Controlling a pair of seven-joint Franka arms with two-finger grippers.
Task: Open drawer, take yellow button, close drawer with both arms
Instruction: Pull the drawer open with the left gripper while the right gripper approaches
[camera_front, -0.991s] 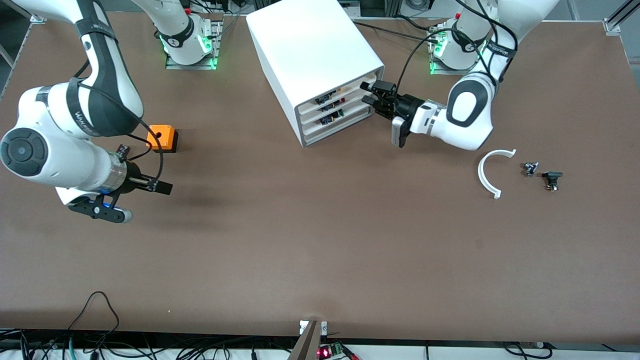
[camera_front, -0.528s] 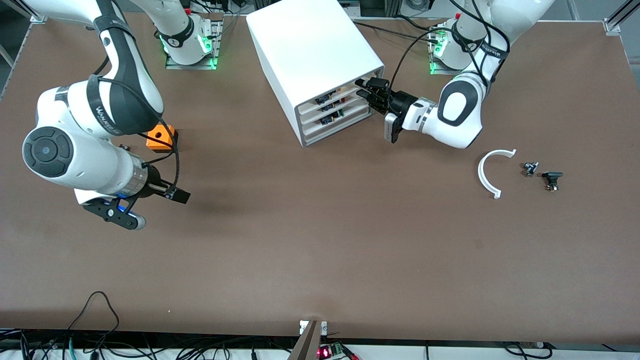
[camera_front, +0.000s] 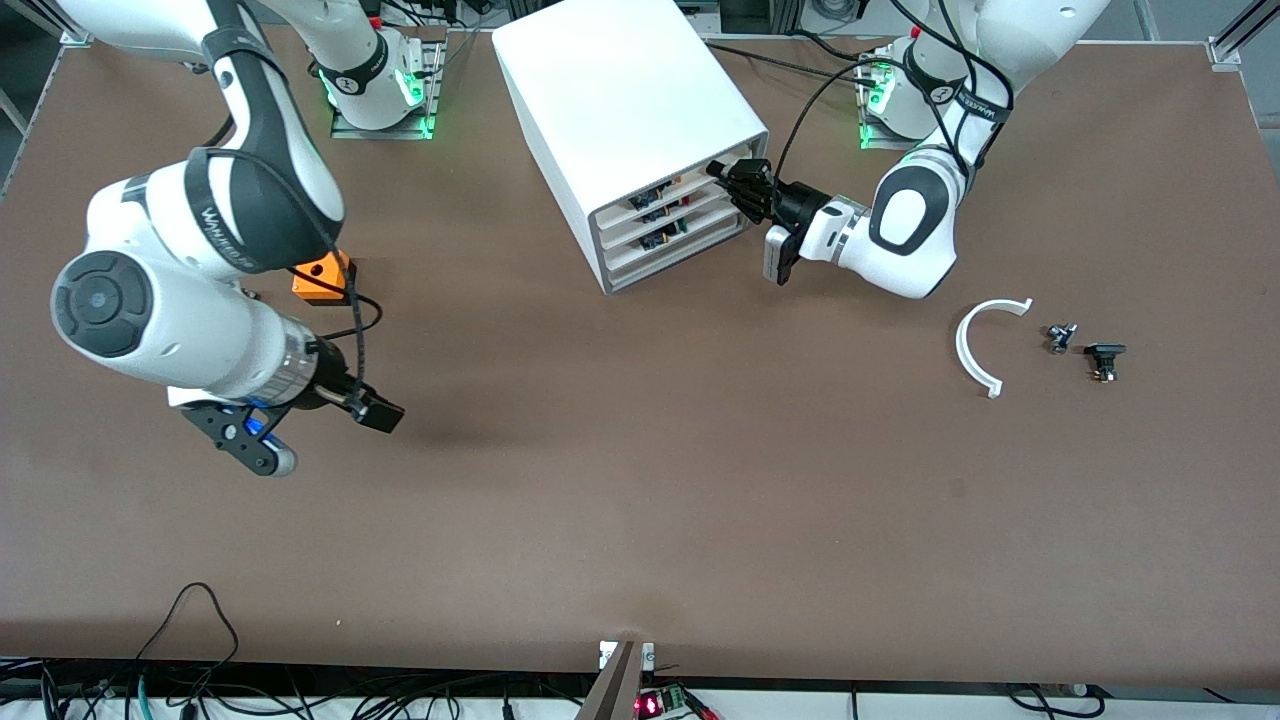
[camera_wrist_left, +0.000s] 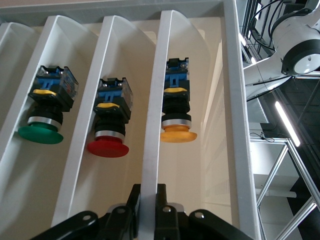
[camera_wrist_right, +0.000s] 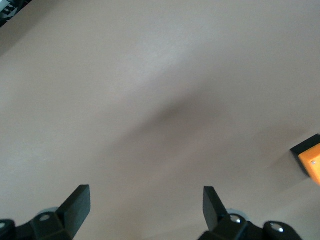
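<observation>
- Drawer (camera_front: 690, 185), topmost in the cabinet (camera_front: 625, 120), stayed shut; my left gripper (camera_wrist_left: 147, 212) had crept in, fingers now pinching its front edge.
- Button (camera_wrist_left: 176, 112) sat inside that drawer.
- Right gripper (camera_wrist_right: 145, 207) had swung over bare worktop (camera_front: 640, 480), fingers spread and empty.

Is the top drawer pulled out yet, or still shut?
Still shut: the drawer front sits level with the drawers below. Left pincer is clamped on its front edge; the button lies inside.
</observation>
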